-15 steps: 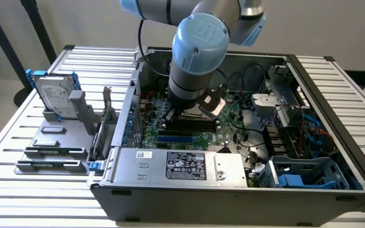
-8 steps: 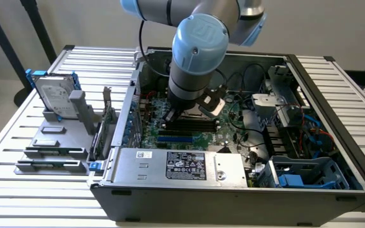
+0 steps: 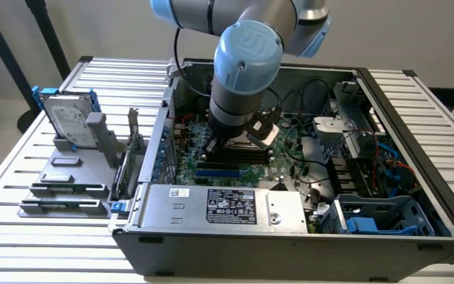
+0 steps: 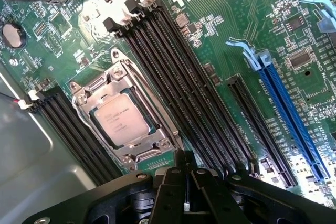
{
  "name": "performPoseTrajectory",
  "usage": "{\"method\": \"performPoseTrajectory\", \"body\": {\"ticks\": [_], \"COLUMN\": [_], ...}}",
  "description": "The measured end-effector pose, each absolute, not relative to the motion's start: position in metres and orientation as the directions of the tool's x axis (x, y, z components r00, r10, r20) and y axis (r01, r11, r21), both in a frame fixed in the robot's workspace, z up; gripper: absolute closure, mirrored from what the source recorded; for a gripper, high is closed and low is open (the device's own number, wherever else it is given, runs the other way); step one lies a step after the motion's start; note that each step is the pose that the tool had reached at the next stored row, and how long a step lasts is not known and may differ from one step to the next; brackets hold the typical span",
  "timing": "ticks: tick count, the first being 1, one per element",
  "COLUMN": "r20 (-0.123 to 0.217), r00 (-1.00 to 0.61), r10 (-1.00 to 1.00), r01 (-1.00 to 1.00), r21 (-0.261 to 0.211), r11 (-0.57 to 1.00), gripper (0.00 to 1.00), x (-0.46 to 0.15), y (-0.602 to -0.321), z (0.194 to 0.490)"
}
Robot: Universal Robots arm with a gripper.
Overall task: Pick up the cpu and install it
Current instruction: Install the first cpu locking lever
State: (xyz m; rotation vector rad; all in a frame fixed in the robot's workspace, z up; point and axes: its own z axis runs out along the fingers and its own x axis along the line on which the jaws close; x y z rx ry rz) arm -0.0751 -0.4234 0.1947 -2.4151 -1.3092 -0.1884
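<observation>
Open PC case (image 3: 290, 236) lying on slatted bench (image 3: 22, 195), arm (image 3: 247, 65) reaching down over motherboard (image 4: 247, 24). Wrist view: cpu (image 4: 119, 120), silver top w/ printed text, sits flat in its socket, framed by metal retention bracket (image 4: 97, 85); black RAM slots (image 4: 178, 82) run just beside socket, blue PCIe slot (image 4: 291, 114) further across board. Gripper (image 4: 185, 182) w/ fingers together, nothing between them, hovering near socket edge, apart from cpu. Exterior view: power supply (image 3: 227, 207) w/ label along near side of case; hard drive (image 3: 69, 118) in blue bracket upright on grey fixture (image 3: 69, 189) outside case, to exterior view's left
</observation>
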Motion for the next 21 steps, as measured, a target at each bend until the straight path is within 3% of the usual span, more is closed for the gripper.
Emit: {"method": "performPoseTrajectory", "body": {"ticks": [12,21], "r20": [0.297,0.276], "r00": [0.553,0.553], "r10": [0.778,0.786], "r01": [0.831,0.831], "r21": [-0.266,-0.253], "r11": [-0.489,-0.496], "gripper": [0.89,0.89], "x": [-0.0750,-0.0750], "y": [-0.4197,-0.4196], "z": [0.1891,0.1905]}}
